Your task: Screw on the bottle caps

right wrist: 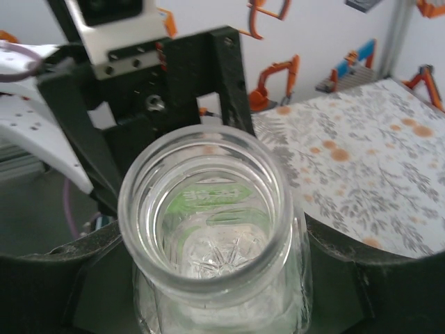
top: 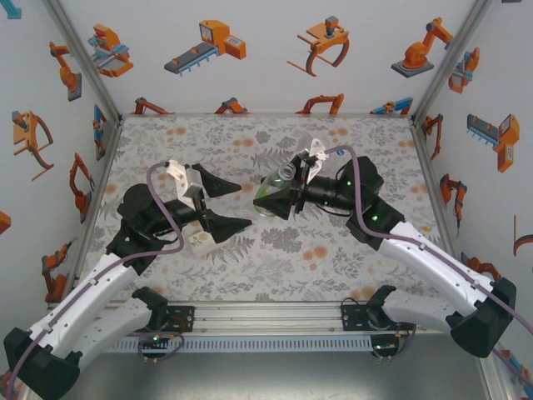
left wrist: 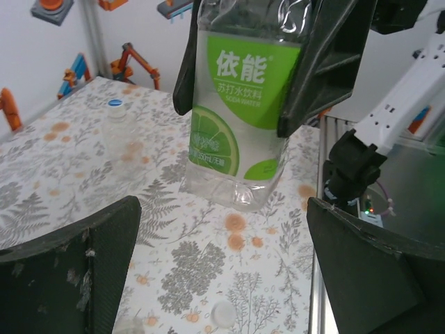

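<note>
in the left wrist view the left gripper [left wrist: 222,233] stands released, its two dark fingers [left wrist: 76,268] spread wide at the bottom corners with nothing clasped between them, just the flower-patterned table [left wrist: 181,278] below. a small pale round thing [left wrist: 224,314] lies on the table in that gap, too blurred to name. just ahead of the fingertips, in line with the gap and touching neither finger, is the base of the labelled bottle [left wrist: 240,146], whitish-clear with a green-and-white label; whether the base rests on the table i cannot tell. higher up, the right gripper [left wrist: 236,111] is clenched on this bottle, one black finger pressed to each side of its upper body, so that the label shows between them. in the right wrist view the bottle's neck rises between the right gripper's fingers, its round mouth open with no cap on it, and the moulded base shows through the neck. from the top camera the two grippers face each other at mid-table, the left one's open tips near the bottle's base but apart from it. farther off, to the left in the left wrist view, a clear bottle [left wrist: 119,136] stands upright on the table with a blue cap [left wrist: 115,104] on its top, well apart from both grippers.
</note>
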You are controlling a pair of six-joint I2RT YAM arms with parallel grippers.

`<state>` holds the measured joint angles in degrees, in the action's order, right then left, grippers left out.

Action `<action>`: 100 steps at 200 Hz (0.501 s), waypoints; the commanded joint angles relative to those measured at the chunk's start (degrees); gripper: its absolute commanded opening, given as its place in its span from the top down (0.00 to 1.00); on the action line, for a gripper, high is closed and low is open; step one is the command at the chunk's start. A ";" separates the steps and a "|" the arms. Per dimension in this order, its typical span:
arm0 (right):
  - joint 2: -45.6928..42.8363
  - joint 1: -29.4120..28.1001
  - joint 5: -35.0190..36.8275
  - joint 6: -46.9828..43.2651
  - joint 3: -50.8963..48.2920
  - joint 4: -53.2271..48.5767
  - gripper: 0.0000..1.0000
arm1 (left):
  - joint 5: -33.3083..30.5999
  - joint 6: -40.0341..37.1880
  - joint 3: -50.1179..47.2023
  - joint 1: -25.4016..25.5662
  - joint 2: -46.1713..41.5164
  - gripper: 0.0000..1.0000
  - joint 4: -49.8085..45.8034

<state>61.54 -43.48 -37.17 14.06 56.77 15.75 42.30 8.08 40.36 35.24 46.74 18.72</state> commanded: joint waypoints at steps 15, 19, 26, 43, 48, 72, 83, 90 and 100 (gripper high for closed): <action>-0.98 -0.46 -6.95 5.90 1.75 6.83 0.65 | 1.14 2.45 3.40 3.21 3.65 0.06 8.87; -0.94 -0.54 -7.30 6.36 1.74 7.70 0.66 | 1.06 2.70 3.64 3.62 4.05 0.06 9.67; -0.82 -0.62 -7.83 6.98 1.83 8.96 0.66 | 0.97 2.82 4.29 4.48 4.87 0.06 10.35; -0.48 -0.89 -8.18 8.02 1.90 10.88 0.67 | 1.12 1.99 6.54 6.59 6.95 0.07 9.97; -0.49 -0.98 -8.26 8.27 1.92 11.54 0.67 | 1.12 1.59 7.21 7.19 7.51 0.08 9.50; -0.03 -1.25 -8.82 9.44 1.97 14.18 0.68 | 1.11 -0.07 9.69 9.45 9.81 0.11 8.04; 0.07 -1.41 -8.95 10.05 2.07 15.27 0.68 | 1.13 -0.17 10.15 10.00 10.57 0.14 8.40; 0.06 -1.42 -9.01 10.28 2.04 15.98 0.68 | 1.03 -0.17 10.18 10.15 10.82 0.16 8.77; 0.00 -1.51 -8.89 10.48 2.12 16.39 0.68 | 0.98 -0.17 10.18 10.36 11.09 0.19 9.35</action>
<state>61.69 -44.53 -44.60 22.33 57.12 26.55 42.48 8.99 48.90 44.99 57.23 25.30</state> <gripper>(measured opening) 0.565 0.837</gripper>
